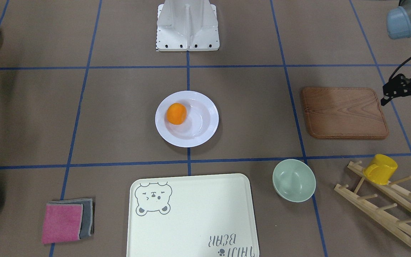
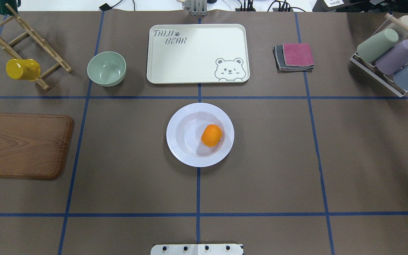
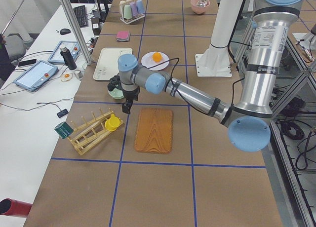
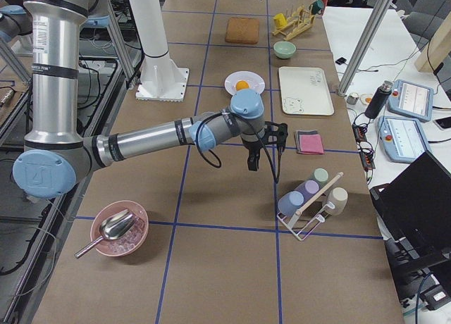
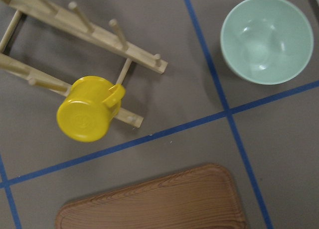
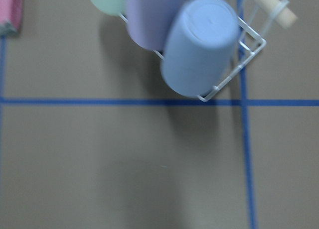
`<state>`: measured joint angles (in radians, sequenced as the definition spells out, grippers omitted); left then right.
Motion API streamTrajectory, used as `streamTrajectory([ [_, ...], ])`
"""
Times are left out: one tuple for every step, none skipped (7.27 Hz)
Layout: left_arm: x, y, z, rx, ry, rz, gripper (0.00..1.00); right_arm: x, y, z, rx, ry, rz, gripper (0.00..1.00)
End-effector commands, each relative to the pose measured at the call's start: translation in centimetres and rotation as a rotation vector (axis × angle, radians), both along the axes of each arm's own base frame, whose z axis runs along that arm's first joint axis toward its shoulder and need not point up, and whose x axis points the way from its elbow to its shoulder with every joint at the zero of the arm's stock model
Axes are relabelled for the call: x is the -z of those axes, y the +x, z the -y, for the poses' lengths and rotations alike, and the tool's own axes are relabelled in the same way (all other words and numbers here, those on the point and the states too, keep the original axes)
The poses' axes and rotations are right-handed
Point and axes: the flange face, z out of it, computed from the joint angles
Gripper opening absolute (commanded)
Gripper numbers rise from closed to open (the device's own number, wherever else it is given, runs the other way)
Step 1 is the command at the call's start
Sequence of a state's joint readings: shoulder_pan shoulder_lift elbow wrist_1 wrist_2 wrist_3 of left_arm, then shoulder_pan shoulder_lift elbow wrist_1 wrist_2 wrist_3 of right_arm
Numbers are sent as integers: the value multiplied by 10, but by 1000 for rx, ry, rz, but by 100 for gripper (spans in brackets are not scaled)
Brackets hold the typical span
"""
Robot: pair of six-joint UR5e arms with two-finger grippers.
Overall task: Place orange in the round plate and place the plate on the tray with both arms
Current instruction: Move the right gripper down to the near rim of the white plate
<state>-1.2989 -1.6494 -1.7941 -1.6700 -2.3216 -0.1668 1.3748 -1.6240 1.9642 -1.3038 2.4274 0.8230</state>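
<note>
Left claw (image 1: 401, 105): black two-finger claw, fingers spread wide and holding nothing. It hangs above the bench between the brown wooden board (image 1: 344, 112) and the wooden peg rack (image 5: 99, 39), well apart from the plate.
Right claw (image 4: 254, 162): black, pointing down near the wire rack of pastel cups (image 4: 308, 190). It is spread wide.
Orange (image 2: 211, 135): small round fruit, already lying inside the white round deep plate (image 2: 184, 157), off-centre toward the robot's right.
Plate: flat at the centre of the bench, not touching the cream rectangular bear tray (image 2: 197, 53), which lies just beyond it with nothing on it.
Step in hand: judged to be the approach of both arms to the plate. Each claw should take the ridged rim on its own side, opposite the other. Lifting level should stop the orange rolling.
Edges: the tray's raised lip must be cleared before lowering.
Open room: the plate's left and right flanks face only bench surface. The pale green bowl (image 2: 106, 68) and the folded pink-and-grey cloth (image 2: 296, 56) sit near the tray's short edges.
</note>
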Motion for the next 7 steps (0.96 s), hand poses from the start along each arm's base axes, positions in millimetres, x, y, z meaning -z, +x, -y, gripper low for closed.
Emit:
streamTrajectory([
  [-73, -36, 0, 45, -31, -22, 99, 66, -56, -11, -108, -129, 200, 100],
  [-72, -48, 0, 68, -30, -24, 99, 68, -98, -16, -129, -153, 276, 100],
  [-75, -51, -6, 64, -47, -54, 99, 80, -138, -19, -182, -183, 363, 98],
  [-72, -54, -9, 58, -57, -96, 99, 110, -176, -21, -240, -233, 442, 98],
  [-72, -63, -9, 73, -60, -103, 99, 130, -234, -38, -258, -236, 468, 98],
  [-75, -63, -9, 77, -71, -101, 99, 130, -296, -67, -334, -232, 468, 98],
  [-79, -63, -9, 79, -81, -100, 99, 146, -340, -89, -365, -205, 490, 98],
])
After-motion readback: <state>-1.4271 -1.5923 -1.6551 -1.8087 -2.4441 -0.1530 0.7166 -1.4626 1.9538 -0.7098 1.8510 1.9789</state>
